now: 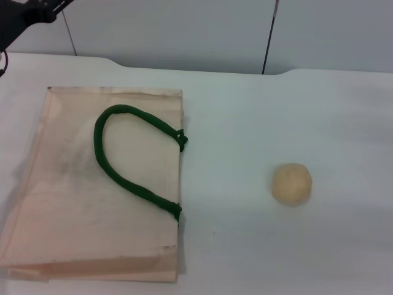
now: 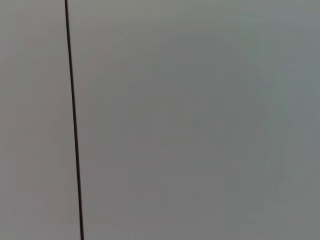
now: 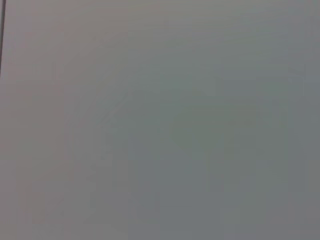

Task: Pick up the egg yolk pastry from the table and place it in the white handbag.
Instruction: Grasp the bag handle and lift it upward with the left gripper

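Small round pale yellow-beige matte doughy egg yolk pastry [image 1: 291, 184] sitting on white table [image 1: 258, 123], right of centre, well apart from bag. Large flat rectangular cream fabric white handbag [image 1: 101, 184] lying flat at left, thick dark green rope handle [image 1: 126, 157] looped on top, faint grey smudges on side, mouth apparently facing right toward pastry.

Left arm only a dark bit at far-left corner [image 1: 27, 18], raised clear of table; gripper state: cannot tell. Right gripper not in view at all; state unknown. Both wrist views only blank grey wall, one with thin dark vertical seam [image 2: 74, 125].

Nothing grasped yet; pickup not started.

Handling guess: light, soft, crumbly, likely to dent or crack under hard squeeze; round, so may roll if nudged. Best taken from above across widest middle, gentle closure. Bag limp and flat, opening likely needing a lift or pastry slid in at right edge.

No brands, labels or readable writing anywhere.
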### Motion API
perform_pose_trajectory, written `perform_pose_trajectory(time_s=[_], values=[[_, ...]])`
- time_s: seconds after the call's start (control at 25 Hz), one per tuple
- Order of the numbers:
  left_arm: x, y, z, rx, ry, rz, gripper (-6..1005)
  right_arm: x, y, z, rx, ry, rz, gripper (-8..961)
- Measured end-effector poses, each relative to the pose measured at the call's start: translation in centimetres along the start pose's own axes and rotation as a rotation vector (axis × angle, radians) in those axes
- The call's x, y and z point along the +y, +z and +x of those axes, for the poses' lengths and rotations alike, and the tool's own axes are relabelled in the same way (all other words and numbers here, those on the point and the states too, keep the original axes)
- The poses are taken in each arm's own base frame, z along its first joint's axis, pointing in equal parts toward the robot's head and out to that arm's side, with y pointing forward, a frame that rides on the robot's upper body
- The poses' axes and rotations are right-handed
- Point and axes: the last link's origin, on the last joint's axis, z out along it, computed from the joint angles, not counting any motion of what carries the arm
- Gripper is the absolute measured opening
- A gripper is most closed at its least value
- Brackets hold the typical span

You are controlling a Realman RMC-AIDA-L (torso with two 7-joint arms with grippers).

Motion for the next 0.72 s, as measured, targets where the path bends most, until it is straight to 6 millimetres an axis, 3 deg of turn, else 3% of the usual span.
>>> perform_pose_trajectory(time_s=[0.72], values=[[0.1,-0.2,2.2,-0.011,-0.013,-0.065,712,-0.1,0.0,0.1,0.008,-0.002,0.002,671]])
